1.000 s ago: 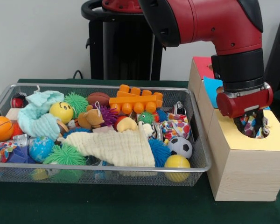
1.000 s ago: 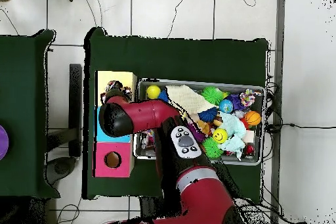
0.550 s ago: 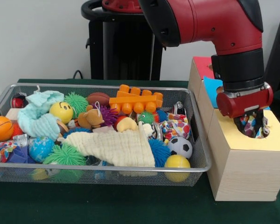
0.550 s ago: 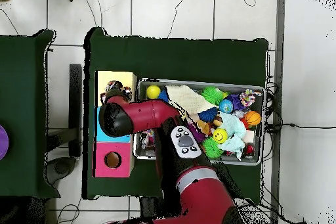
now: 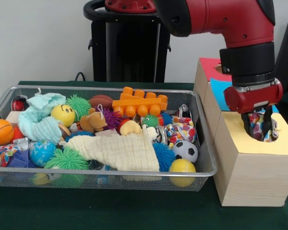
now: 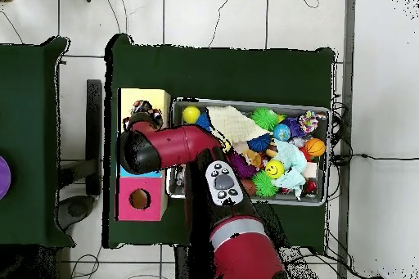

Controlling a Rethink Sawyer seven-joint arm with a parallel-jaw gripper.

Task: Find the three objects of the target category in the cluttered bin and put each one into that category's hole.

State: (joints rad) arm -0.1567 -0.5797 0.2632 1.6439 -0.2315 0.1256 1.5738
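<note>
My gripper [image 5: 259,133] hangs over the round hole in the yellow top [image 5: 283,143] of the wooden box, at the right in the front view. Its fingers [image 5: 248,128] stand apart, open, with a colourful patterned cloth [image 5: 261,126] between them, bunched in the hole. From overhead the same cloth [image 6: 144,114] shows in the yellow section, just beyond the arm's wrist [image 6: 137,150]. In the wire bin [image 5: 201,168] lie a cream cloth [image 5: 120,151], a light-blue cloth [image 5: 41,117] and another patterned piece [image 5: 181,129].
Behind the yellow section, the box has a blue section [image 5: 216,91] and a red one [image 5: 209,67] with its own hole [image 6: 139,200]. The bin also holds balls, spiky toys, an orange block [image 5: 139,103] and a toy bear [image 5: 92,120].
The gripper has risen a little out of the yellow hole. From overhead the gripper has stayed over the yellow section, with the cloth still showing in the hole.
</note>
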